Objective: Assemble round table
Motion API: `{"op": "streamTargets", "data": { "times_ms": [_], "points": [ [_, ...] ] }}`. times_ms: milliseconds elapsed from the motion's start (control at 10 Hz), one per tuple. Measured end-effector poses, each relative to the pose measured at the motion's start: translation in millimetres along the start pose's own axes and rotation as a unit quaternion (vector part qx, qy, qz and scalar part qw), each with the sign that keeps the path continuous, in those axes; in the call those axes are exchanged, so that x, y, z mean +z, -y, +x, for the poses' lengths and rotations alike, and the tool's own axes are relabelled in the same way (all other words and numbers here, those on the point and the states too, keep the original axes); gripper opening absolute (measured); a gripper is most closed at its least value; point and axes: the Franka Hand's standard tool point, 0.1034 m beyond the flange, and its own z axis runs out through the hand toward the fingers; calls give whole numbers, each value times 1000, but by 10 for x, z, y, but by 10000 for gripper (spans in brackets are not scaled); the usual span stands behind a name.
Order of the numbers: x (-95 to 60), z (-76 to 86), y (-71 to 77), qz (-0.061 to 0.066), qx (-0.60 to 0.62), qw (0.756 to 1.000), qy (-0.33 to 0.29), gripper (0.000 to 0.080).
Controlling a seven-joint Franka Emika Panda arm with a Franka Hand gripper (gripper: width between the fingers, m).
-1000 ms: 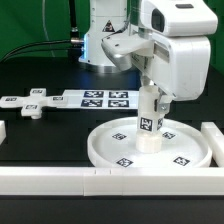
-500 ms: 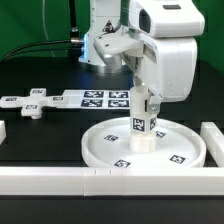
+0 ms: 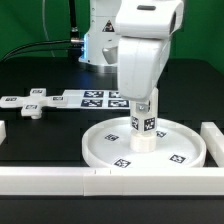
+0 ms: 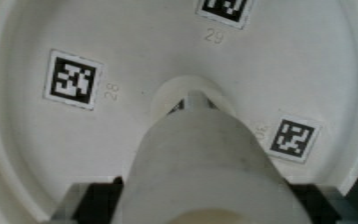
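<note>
The cylinder (image 3: pixel 145 132) stands upright at the centre of the disc (image 3: pixel 100 148), base apparently on the disc floor, and the tool (image 3: pixel 143 106) is clamped on its upper end. Judged light, rigid and smooth, so liable to slip or tilt: grip the upper side walls squarely, leaving the base free to seat in the disc.

Round disc (image 3: pixel 100 152) lying flat: white, raised rim, square tags face-up around its floor. Short cylinder (image 3: pixel 143 122) upright at disc centre, lower end on disc floor, tags on its side, jaws tight against upper part. Cross-shaped piece (image 3: pixel 30 107) flat, tags up, well apart from disc, toward exterior view's left.
</note>
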Motion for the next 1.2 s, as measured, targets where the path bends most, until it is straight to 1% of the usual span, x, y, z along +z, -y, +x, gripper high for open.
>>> {"op": "streamTargets", "data": {
  "times_ms": [200,400,700,800,1000,1200],
  "points": [
    [-1,2,-19,-4,33,999,-3,409],
    [0,5,-17,-3,105,994,-3,409],
    [1,8,-14,-3,206,978,-3,409],
    [7,-1,-9,4,266,964,-7,409],
    [13,10,9,20,390,920,-15,409],
    [17,13,16,39,508,860,-21,409]
  ]
}}
